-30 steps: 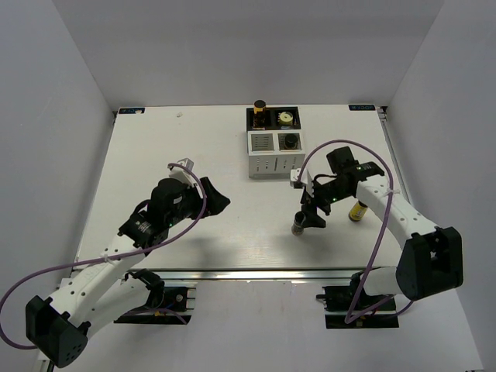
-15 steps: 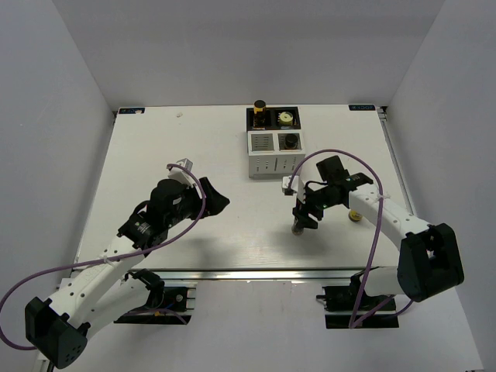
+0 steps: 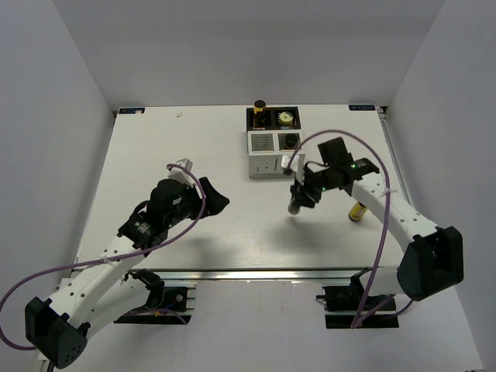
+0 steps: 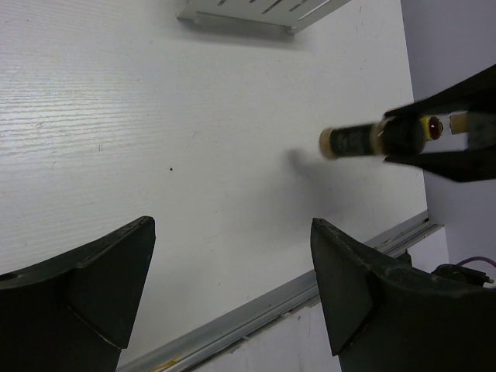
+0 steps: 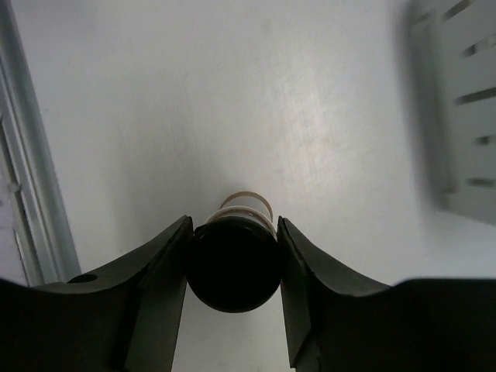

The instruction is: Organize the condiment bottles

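**A:** From above, how do your arms sit?

**B:** My left arm reaches up the tabletop (image 3: 155, 147) from the near-left corner with its elbow bent. My left claw (image 3: 214, 200) hangs spread wide with nothing in it, over bare surface left of centre. My right arm arches in from the near right with the wrist turned down. My right claw (image 3: 301, 198) is clenched on the top of the dark bottle (image 3: 295, 206), just in front of the rack (image 3: 271, 159).

**A:** And the other bottles?

**B:** A yellow bottle (image 3: 356, 211) stands upright beside my right forearm, towards the right edge. A pale-topped bottle (image 3: 286, 118) and a black-capped bottle (image 3: 289, 142) sit in the rack's pockets.

**A:** What does your left wrist show?

**B:** My left fingers (image 4: 93, 271) stand far apart along the bottom, with only tabletop between them. Beyond them the dark bottle (image 4: 353, 142) hangs from my right claw, its pale base turned to the surface. Its shadow lies apart from that base, so it is lifted clear. A corner of the rack shows at the top edge.

**A:** And your right wrist?

**B:** It looks down at a slant. My two fingers (image 5: 155, 287) press on the bottle's black cap, one on each side. The bottle hangs upright below, a pale rim showing past the cap. The rack's grilled front fills the right edge.
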Action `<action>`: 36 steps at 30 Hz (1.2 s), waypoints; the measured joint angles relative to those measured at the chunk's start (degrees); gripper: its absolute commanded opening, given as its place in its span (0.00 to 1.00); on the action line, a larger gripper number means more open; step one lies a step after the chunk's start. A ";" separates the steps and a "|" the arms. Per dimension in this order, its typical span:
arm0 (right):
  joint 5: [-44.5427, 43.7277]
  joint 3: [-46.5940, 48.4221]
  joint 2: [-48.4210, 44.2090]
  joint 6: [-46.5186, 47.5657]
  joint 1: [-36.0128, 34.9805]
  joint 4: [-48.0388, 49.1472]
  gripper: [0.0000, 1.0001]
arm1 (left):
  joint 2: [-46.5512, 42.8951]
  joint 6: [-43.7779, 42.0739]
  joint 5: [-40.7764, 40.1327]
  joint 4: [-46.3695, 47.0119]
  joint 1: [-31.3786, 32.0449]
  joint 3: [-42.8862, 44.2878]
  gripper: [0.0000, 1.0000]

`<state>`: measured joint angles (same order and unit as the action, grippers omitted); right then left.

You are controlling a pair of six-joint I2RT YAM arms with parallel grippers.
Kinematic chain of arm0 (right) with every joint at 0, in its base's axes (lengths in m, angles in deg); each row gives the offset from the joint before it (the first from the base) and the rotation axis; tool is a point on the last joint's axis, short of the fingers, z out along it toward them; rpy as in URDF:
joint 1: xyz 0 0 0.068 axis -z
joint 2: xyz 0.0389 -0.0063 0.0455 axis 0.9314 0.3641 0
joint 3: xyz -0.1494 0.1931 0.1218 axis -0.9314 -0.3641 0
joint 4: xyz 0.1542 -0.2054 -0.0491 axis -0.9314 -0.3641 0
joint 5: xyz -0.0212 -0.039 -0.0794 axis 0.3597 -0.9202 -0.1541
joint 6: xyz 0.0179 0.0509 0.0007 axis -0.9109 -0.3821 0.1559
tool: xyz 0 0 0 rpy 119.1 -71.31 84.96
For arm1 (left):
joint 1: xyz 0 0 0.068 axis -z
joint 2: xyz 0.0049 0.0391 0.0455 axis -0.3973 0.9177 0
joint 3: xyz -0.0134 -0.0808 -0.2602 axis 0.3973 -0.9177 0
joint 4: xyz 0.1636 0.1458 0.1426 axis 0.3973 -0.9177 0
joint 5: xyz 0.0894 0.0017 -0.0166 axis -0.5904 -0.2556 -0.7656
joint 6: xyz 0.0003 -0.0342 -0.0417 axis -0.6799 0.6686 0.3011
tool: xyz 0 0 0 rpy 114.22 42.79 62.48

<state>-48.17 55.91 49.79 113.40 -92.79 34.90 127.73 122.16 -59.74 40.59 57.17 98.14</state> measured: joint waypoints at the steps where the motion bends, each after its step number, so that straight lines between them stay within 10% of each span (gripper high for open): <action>1: 0.22 2.91 0.13 -0.94 0.00 -0.39 0.00 | 0.00 0.00 0.00 0.02 0.00 0.00 0.91; 10: 1.57 26.16 5.14 -16.26 0.28 5.14 0.00 | -0.09 -0.02 -0.04 -0.04 0.02 0.00 0.91; 36: -1.25 40.68 26.80 -31.74 9.14 12.15 0.00 | -1.27 0.00 -0.90 -0.87 0.11 0.00 0.91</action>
<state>-49.42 96.58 76.58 81.66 -83.65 47.05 126.46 122.16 -60.64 39.72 57.27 98.14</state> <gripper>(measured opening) 0.506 0.906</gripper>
